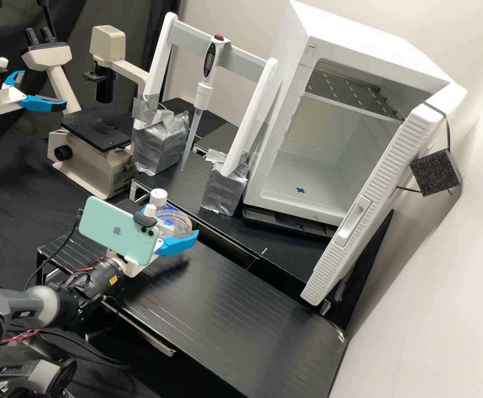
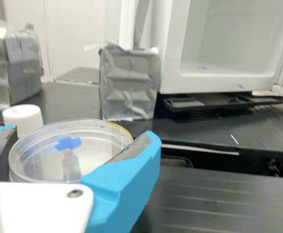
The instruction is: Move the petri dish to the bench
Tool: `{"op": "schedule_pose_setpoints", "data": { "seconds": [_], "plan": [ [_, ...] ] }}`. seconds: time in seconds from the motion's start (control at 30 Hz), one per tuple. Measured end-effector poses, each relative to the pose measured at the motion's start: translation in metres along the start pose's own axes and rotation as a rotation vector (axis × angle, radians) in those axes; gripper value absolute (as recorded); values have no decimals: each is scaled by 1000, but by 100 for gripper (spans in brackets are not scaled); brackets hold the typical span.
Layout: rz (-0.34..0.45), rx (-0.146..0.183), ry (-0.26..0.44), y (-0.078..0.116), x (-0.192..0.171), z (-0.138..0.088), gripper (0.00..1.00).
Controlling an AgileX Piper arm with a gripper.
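The tool (image 1: 170, 222) has the petri dish (image 2: 73, 162) between its two blue fingers, which stand apart by the width of the dish and press on its sides. From the pictures I cannot tell whether the bottom of the dish touches the bench (image 1: 235, 309). The dish carries a blue patch, seen through the clear plastic. Just beyond the tool there is a bottle with a white cap (image 2: 23, 119). On the tool's rear side is mounted a pale green phone (image 1: 114, 229), with a dark logo on its back. Behind it, the arm (image 1: 94, 279) bears a small yellow label. The bench is black and slightly glossy, with thin lines along its surface, and it extends under and beside the tool. Farther beyond the tool, on a black surface, stand the white frame (image 1: 169, 55) with feet wrapped in silver tape, a pipette (image 1: 202, 94) hung upright on it, and a white cabinet (image 1: 285, 110) with open door. A beige microscope (image 1: 94, 166) stands near black cloth, and the walls are pale.
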Motion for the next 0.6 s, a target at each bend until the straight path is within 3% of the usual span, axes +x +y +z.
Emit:
{"op": "schedule_pose_setpoints", "data": {
  "seconds": [0.23, 0.6],
  "plan": [
    [-19, -17, -61, -2, 5, 10, 0],
    [-11, 3, -72, -2, 8, 15, 0]
  ]
}}
